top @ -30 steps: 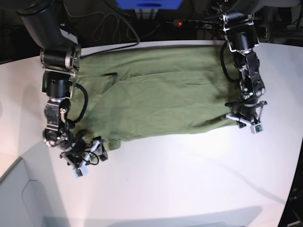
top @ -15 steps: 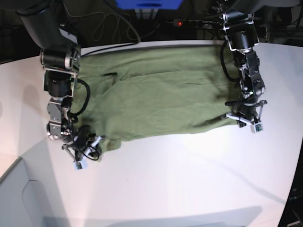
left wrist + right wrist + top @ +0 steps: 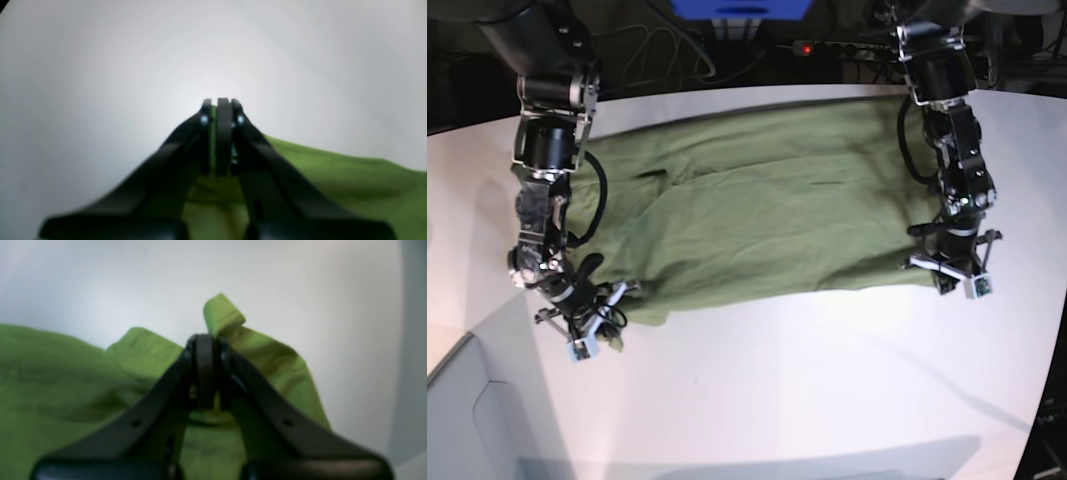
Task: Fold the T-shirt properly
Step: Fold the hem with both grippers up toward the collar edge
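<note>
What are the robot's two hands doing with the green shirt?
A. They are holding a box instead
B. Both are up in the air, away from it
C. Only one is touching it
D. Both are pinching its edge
D: the right hand and the left hand are each shut on the edge of the green shirt, one at each front corner.

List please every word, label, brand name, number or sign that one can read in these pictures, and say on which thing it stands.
None can be read.
T-shirt: plain green cloth, no print or tag showing in any view.
Left gripper and right gripper: black, no readable marking; both wrist views are blurred.
Table: bare white, no writing.
Blue object at the top edge: cut off, no text visible.
</note>
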### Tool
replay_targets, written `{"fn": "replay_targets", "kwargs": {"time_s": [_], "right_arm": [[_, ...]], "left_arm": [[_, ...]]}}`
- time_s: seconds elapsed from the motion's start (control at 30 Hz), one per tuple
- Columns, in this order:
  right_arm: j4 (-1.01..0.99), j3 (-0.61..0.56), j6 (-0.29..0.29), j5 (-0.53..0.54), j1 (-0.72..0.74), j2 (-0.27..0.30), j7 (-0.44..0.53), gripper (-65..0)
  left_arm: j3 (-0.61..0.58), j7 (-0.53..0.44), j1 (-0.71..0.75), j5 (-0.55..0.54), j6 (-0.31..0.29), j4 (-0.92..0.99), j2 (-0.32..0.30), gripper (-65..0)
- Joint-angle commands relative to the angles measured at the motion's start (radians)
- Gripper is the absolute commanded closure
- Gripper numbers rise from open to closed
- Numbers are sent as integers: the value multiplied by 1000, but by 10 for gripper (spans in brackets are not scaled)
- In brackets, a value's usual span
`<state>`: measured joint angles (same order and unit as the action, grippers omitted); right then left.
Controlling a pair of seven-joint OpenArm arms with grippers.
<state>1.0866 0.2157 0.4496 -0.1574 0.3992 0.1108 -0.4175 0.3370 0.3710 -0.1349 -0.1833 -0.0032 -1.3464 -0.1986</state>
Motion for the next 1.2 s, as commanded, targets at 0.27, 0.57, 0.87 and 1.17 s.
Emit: {"fn": "replay_targets", "kwargs": {"time_s": [0.27, 0.57, 0.87, 1.17], "right_arm": [[238, 4, -7, 17, -130, 10, 15, -1], [336, 74, -2, 20, -239, 3, 16, -1], [396, 81, -1, 22, -337, 7, 19, -1], [478, 81, -1, 22, -398, 3, 15, -2]], "left_arm": [[10, -30, 157, -2, 4, -206, -9, 0], [12, -31, 292, -2, 4, -299, 38, 0], [40, -31, 332, -2, 4, -304, 72, 0], [38, -31, 361, -2, 4, -299, 101, 0]]}}
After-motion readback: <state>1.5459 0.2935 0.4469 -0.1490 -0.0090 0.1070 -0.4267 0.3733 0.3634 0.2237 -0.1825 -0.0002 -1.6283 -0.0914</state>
